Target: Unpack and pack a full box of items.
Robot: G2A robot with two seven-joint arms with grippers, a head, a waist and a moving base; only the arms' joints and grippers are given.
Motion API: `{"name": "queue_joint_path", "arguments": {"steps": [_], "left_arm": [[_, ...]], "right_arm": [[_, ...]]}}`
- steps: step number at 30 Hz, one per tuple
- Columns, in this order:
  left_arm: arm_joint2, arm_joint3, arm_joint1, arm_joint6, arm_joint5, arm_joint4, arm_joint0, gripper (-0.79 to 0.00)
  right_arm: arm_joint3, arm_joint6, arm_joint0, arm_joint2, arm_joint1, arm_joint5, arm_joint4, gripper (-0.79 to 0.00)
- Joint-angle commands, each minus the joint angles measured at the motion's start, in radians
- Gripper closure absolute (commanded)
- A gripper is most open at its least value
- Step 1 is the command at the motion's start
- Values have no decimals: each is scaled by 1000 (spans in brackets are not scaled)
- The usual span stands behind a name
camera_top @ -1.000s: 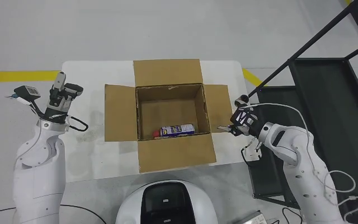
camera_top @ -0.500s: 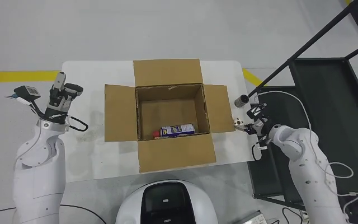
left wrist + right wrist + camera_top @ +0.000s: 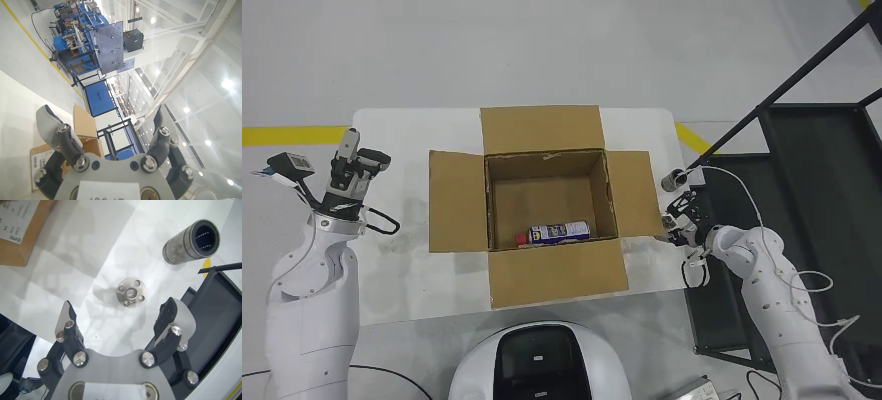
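Right gripper (image 3: 118,313) hangs open and empty over a metal disc (image 3: 131,293) on the table (image 3: 392,150) right of the box (image 3: 540,128), near a metal cylinder (image 3: 189,243); unpacked items likely gather there. 1 can (image 3: 557,232) lies inside by the near wall. Left gripper (image 3: 102,113), open, sits clear at the left.

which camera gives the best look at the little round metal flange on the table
The right wrist view: the flange lies flat on the white table ahead of the open right gripper, its four holes plain. In the top view it is too small to tell. The left wrist view faces the hall instead.
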Motion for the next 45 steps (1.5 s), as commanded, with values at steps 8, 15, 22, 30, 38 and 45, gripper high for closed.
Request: {"name": "queue_joint_path", "arguments": {"steps": [8, 15, 22, 30, 38, 45], "left_arm": [[0, 0, 0, 0, 0, 0, 0, -785], [0, 0, 0, 0, 0, 0, 0, -785], [0, 0, 0, 0, 0, 0, 0, -785], [0, 0, 0, 0, 0, 0, 0, -785], [0, 0, 0, 0, 0, 0, 0, -785], [0, 0, 0, 0, 0, 0, 0, -785]], "right_arm": [[156, -3, 99, -61, -10, 20, 23, -785], [254, -13, 170, -96, -17, 39, 31, -736], [306, -23, 211, -125, -20, 56, 20, -668], [324, -33, 224, -151, -23, 101, -7, -345], [323, -53, 218, -152, -19, 101, -9, 0], [251, -77, 172, -104, -1, 77, -3, 0]]}}
